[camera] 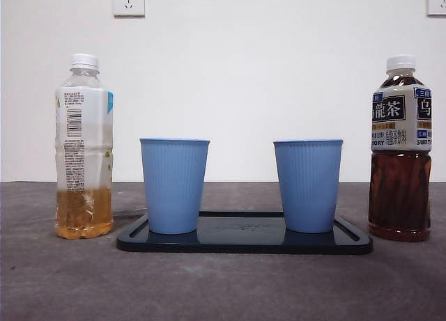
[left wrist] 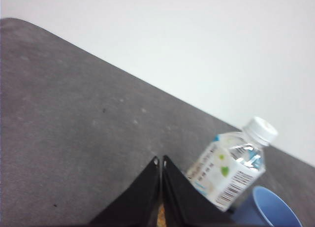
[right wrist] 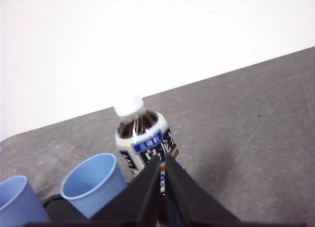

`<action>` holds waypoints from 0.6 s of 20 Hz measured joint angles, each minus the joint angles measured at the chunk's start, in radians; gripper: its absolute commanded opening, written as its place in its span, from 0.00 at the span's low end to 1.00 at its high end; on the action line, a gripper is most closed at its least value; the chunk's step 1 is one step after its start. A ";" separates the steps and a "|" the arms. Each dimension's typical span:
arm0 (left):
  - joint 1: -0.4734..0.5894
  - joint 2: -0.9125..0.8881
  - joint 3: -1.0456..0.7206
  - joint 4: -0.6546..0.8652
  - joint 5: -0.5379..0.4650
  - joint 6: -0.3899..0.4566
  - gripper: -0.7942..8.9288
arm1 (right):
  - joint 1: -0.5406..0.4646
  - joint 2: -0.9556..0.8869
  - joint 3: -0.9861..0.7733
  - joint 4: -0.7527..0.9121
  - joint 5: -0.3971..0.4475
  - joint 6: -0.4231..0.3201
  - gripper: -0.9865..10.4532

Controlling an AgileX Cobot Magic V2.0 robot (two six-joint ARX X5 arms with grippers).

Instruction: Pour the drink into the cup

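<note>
A dark tray (camera: 244, 243) sits nearest the camera on the grey table (camera: 223, 286), carrying two blue cups: the left cup (camera: 173, 185) and the right cup (camera: 307, 185) stand upright and apart on it, mouths open to receive a pour. Just off the tray's left end stands the pale bottle (camera: 84, 147), capped and about a quarter full; just off its right end, the dark tea bottle (camera: 400, 150), capped and much fuller. Each drink waits beside its own arm's reach. Neither bottle is held. The left gripper (left wrist: 161, 163) hangs above and short of the pale bottle, jaws pressed together; the right gripper (right wrist: 162, 160) likewise over the tea, seemingly well clear. Two wall sockets (camera: 129, 1) show behind.
</note>
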 measured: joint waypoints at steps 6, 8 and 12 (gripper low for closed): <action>0.000 0.140 0.168 -0.125 0.098 0.098 0.09 | 0.000 0.102 0.156 -0.161 -0.053 -0.051 0.09; 0.000 0.196 0.219 -0.182 0.145 0.142 0.09 | 0.000 0.151 0.209 -0.229 -0.079 -0.082 0.09; 0.000 0.314 0.302 -0.286 0.274 0.229 0.09 | 0.000 0.266 0.312 -0.366 -0.156 -0.155 0.09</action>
